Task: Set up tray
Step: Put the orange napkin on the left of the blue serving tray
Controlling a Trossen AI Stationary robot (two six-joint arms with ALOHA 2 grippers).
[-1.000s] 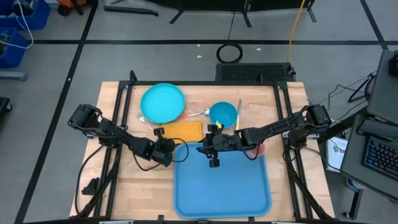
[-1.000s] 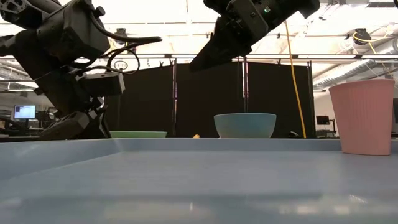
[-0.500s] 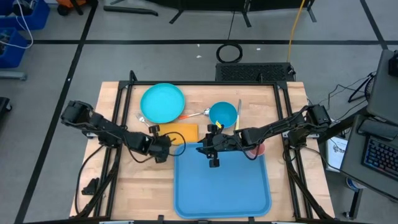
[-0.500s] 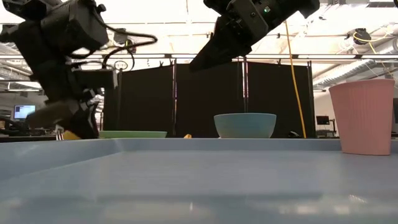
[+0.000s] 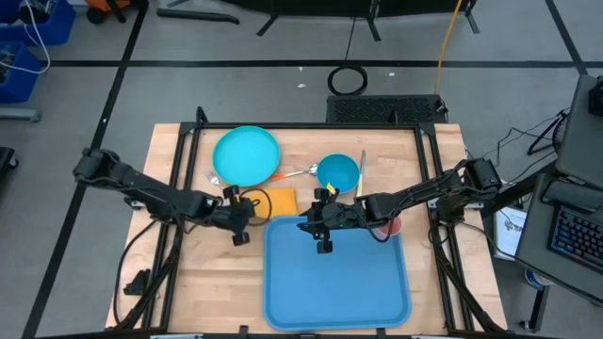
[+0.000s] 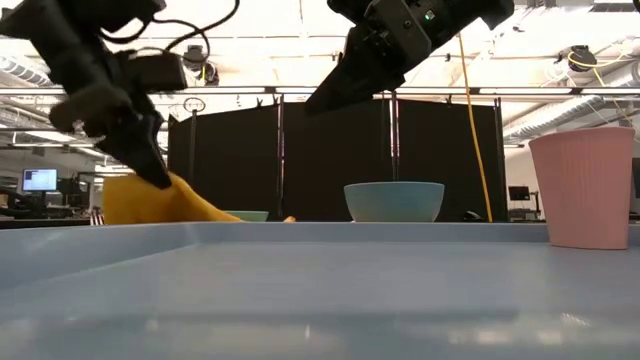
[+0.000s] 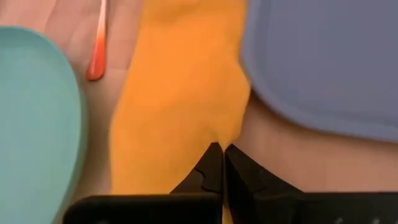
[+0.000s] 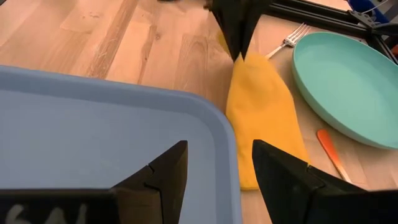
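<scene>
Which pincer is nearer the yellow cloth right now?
Left. The left pincer is shut on the yellow cloth, pinching its edge and lifting it. The right pincer hangs open over the blue tray's far-left corner, beside the cloth, not touching.

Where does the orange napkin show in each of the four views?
High: orange napkin between plate and tray.
Low: far left, hanging from the left gripper.
Left wrist: centre.
Right wrist: right of centre.
Shared landmark: the turquoise plate beside it.

plate (image 5: 247,155) far-left | bowl (image 5: 337,172) centre | orange cloth (image 5: 271,201) | pink cup (image 6: 584,187) right | fork (image 8: 287,38)
</scene>
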